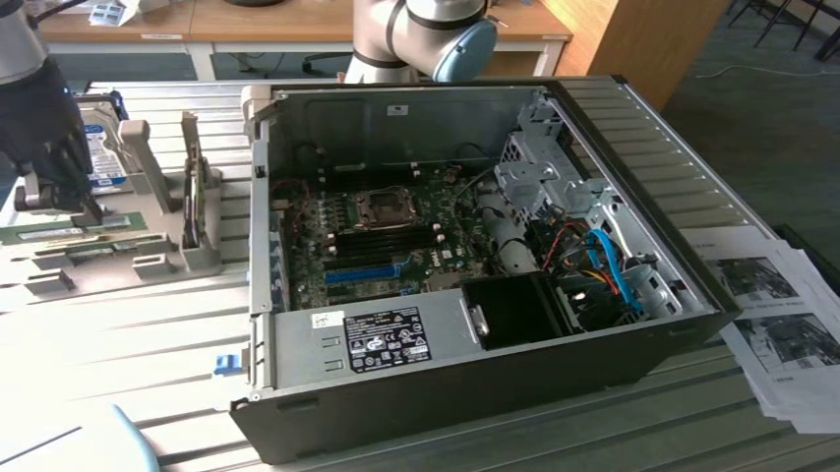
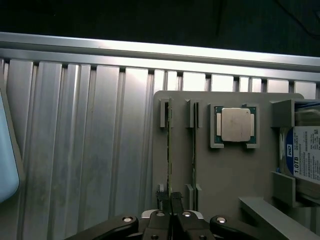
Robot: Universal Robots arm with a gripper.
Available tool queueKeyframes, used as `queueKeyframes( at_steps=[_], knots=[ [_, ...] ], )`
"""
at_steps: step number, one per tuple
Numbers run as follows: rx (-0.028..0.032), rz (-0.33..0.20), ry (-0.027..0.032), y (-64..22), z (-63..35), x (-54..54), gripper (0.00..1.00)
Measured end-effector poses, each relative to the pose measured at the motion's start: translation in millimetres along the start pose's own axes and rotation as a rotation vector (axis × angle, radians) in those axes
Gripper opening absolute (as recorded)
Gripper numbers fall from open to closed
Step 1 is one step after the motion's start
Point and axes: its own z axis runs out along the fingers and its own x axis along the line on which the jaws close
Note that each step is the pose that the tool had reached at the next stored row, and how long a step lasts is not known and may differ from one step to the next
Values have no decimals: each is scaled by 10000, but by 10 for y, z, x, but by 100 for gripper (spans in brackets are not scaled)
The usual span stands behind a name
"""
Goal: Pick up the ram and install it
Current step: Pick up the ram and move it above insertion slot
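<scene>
The ram (image 2: 169,145) is a thin green stick seen edge-on, held upright above a slot of the grey holder (image 2: 225,175). My gripper (image 2: 169,201) is over one end of it, and its dark fingers (image 2: 162,200) are pressed together on the stick's top edge. A second green stick (image 2: 194,145) stands in the neighbouring slot. In the exterior view the gripper (image 1: 59,208) hangs at the far left holding the green ram (image 1: 79,229) above the holder (image 1: 157,261), well away from the open computer case (image 1: 459,246).
A silver processor (image 2: 236,125) sits in a recess of the holder. A hard drive (image 1: 102,147) with a blue-white label stands behind it. The motherboard (image 1: 381,231) lies inside the case with black slots beside the socket. Printed sheets (image 1: 774,315) lie at the exterior view's right.
</scene>
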Motion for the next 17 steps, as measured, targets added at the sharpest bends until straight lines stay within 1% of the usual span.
queueKeyframes(
  at_steps=[8, 17],
  knots=[
    [-55, 3, 1, -23, -134, -1, 11],
    [-86, 3, 4, -37, -209, -2, 11]
  ],
)
